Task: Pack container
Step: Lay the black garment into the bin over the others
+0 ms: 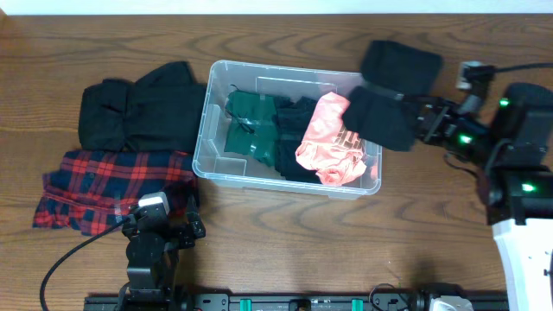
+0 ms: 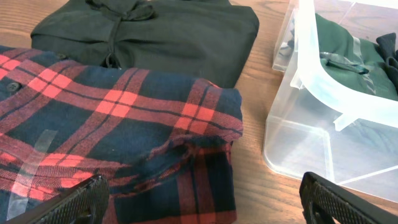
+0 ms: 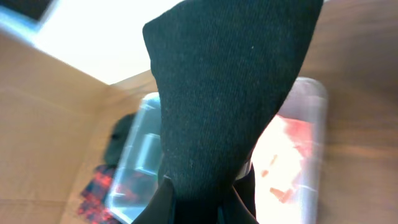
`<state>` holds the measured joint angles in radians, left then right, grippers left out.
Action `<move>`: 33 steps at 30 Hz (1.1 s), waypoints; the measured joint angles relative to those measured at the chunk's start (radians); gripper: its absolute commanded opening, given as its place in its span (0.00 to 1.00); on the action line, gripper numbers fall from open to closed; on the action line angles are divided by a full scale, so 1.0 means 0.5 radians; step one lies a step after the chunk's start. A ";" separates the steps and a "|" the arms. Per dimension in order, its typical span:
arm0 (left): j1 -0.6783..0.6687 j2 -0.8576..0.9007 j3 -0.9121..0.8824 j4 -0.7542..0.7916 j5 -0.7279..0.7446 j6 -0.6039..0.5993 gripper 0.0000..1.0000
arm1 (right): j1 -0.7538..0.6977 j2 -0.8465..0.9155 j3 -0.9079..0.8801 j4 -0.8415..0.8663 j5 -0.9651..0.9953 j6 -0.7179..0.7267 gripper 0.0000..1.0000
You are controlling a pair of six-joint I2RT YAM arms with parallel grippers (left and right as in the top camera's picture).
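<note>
The clear plastic container (image 1: 216, 130) sits mid-table and holds a green garment (image 1: 251, 117), a black one (image 1: 294, 117) and a pink one (image 1: 328, 142). Its near corner shows in the left wrist view (image 2: 311, 81). My right gripper (image 1: 415, 121) is shut on a black garment (image 1: 393, 86) and holds it over the container's right end; in the right wrist view this cloth (image 3: 230, 93) hangs in front of the jaws (image 3: 202, 199). My left gripper (image 2: 205, 199) is open and empty, low over the edge of a red plaid shirt (image 2: 112, 118), left of the container.
A folded black garment (image 1: 138, 108) lies left of the container, also seen in the left wrist view (image 2: 161, 31). The plaid shirt (image 1: 112, 186) lies in front of it. A cable (image 1: 510, 67) runs at the far right.
</note>
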<state>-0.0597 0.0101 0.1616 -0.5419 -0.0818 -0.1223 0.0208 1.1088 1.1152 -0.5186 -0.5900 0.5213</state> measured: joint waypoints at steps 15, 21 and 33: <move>0.000 0.000 0.000 0.001 0.001 0.000 0.98 | 1.041 1.077 0.000 1.015 0.409 0.755 0.05; 0.000 0.000 0.000 0.001 0.000 0.000 0.98 | 1.063 1.496 0.000 1.151 0.398 1.003 0.27; 0.000 0.000 0.000 0.001 0.000 0.000 0.98 | 0.929 1.476 -0.002 0.700 0.305 0.672 0.48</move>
<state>-0.0597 0.0101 0.1616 -0.5415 -0.0818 -0.1223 0.4850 1.8465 1.1141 -0.1684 -0.4374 0.8574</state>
